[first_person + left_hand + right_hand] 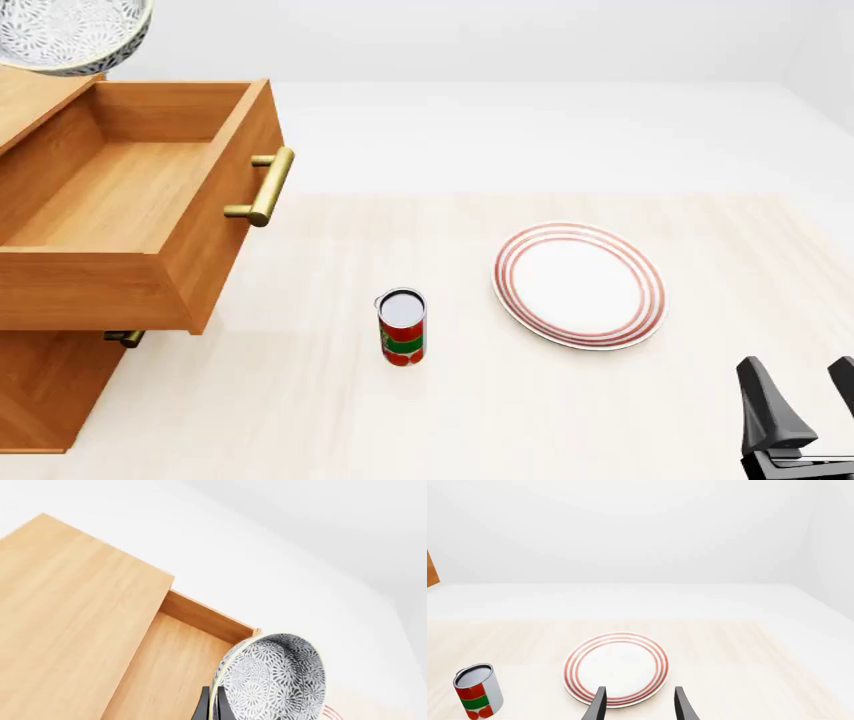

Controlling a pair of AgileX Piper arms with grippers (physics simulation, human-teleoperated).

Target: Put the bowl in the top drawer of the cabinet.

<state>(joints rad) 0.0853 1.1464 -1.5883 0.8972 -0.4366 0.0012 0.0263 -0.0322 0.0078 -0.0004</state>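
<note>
**Bowl carried high above open top drawer; lowering not yet done**

Step in hand: transport. The bowl (70, 35) sits at the upper left corner of the front view, partly cut by the frame edge, above the rear left of the top drawer (127, 200). It is clear of the wood and not yet inside. In the left wrist view the left tool (214, 705) shows two dark fingers closed tight on the bowl's rim, with the bowl turned on edge and its patterned inside facing the camera.

The top drawer stands pulled well out of the cabinet (47, 400), its cavity bare and its brass handle (267, 187) facing the middle of the frame.

Next move, as judged: bring the bowl toward the centre of the cavity, lower it below the drawer walls, level it, then release. The tilt may let the bowl roll or tip on release.

Edges and room: the cavity looks wider than the bowl. The cabinet top overhangs the drawer's rear, so descent should stay forward of that edge.

The right tool (637, 702) is at the lower right of the front view, fingers apart, holding nothing, to the right of and nearer than the red-ringed plate (579, 285). A can (402, 327) stands on the bench (400, 420), well apart from the drawer.
</note>
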